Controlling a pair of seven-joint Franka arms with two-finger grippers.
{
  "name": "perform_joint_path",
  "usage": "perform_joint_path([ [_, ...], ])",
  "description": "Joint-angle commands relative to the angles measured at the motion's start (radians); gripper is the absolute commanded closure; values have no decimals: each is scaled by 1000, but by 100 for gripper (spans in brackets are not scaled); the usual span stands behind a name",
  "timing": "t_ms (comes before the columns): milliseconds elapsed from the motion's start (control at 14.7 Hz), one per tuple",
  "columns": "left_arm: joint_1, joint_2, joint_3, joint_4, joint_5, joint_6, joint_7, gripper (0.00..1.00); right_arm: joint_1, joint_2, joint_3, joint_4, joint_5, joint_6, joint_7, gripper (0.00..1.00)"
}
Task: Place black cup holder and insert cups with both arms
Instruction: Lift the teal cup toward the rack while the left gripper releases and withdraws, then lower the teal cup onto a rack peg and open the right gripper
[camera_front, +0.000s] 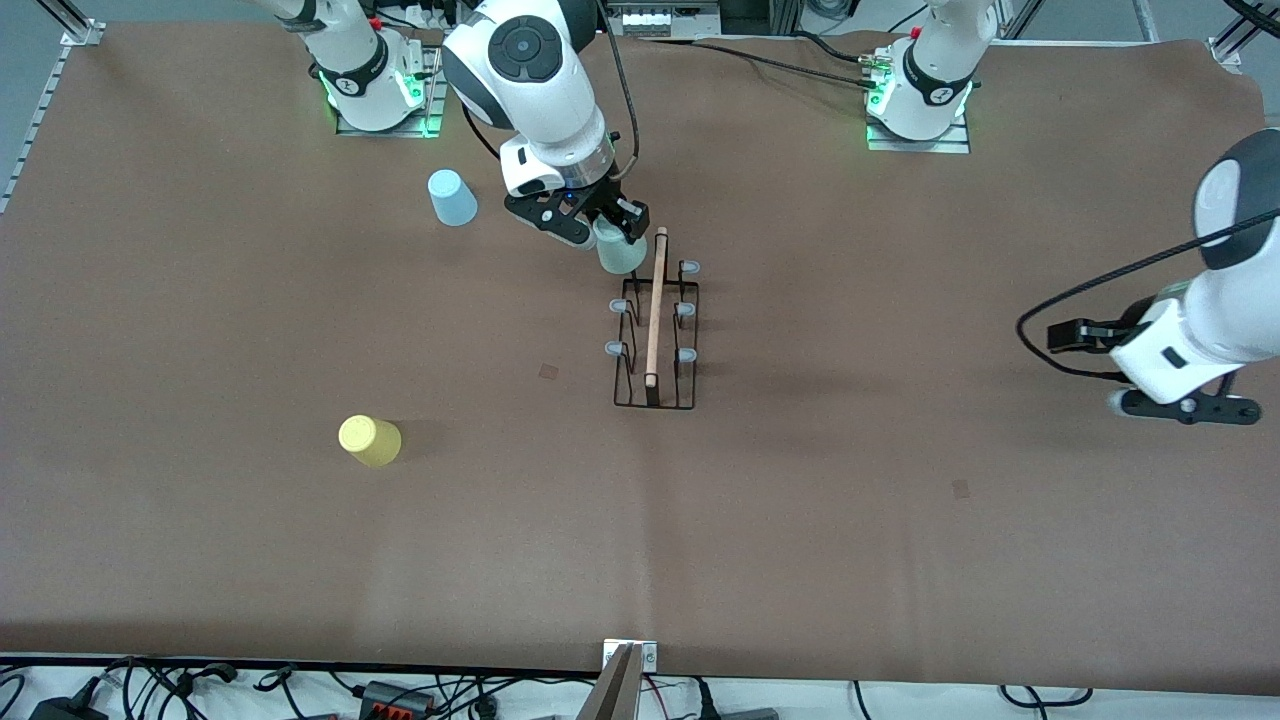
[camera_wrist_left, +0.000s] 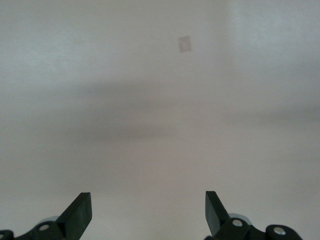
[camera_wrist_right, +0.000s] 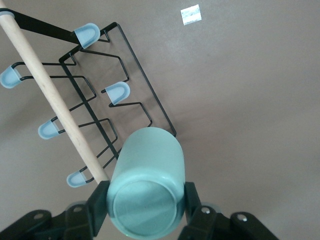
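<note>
Nearest the front camera, at lower left of the frame, we see the yellow cup (camera_front: 370, 440) upside down on the brown table (camera_front: 900, 560); at centre stands the black cup holder (camera_front: 655, 335), its wooden rod handle (camera_front: 655, 305) on top; over its upper end the right gripper (camera_front: 600, 232) clamps the mint green cup (camera_front: 620, 250); the light blue cup (camera_front: 452, 197) sits inverted at upper left; at the right edge the left gripper (camera_wrist_left: 148, 212) waits, fingers spread apart and holding nothing.
</note>
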Motion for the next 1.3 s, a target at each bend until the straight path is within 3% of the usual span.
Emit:
perform_joint_path([
  [0,21,61,-4,136,11,-17,14,0,5,44,3,20,-34,24,22,69],
  [68,21,67,-6,165,9,-20,15,0,5,52,3,22,-46,27,22,69],
  [136,22,60,-9,175,9,-24,15,0,5,54,1,21,-50,28,22,61],
  [205,28,55,-14,175,9,-49,19,0,5,58,0,22,-50,28,20,38],
  [273,45,44,-17,176,0,-93,20,0,5,60,0,22,-50,28,22,0],
  [477,50,-49,14,155,-90,-135,12,0,-4,52,-13,45,-50,21,-4,0],
  [545,21,-70,56,153,-95,-145,12,0,-9,48,-40,77,-50,10,-23,0],
  [750,-222,-138,335,146,-207,-159,11,0,-73,25,-111,102,-33,-48,-276,0],
  [886,-351,-185,448,117,-229,-152,11,0,-118,23,-170,102,-36,-76,-484,0],
  [1023,-438,-247,531,35,-235,-109,25,0,-180,28,-220,100,-46,-77,-680,0],
  [1227,-463,-399,526,-204,-225,67,25,0,-248,72,-307,100,-48,-64,-988,0],
])
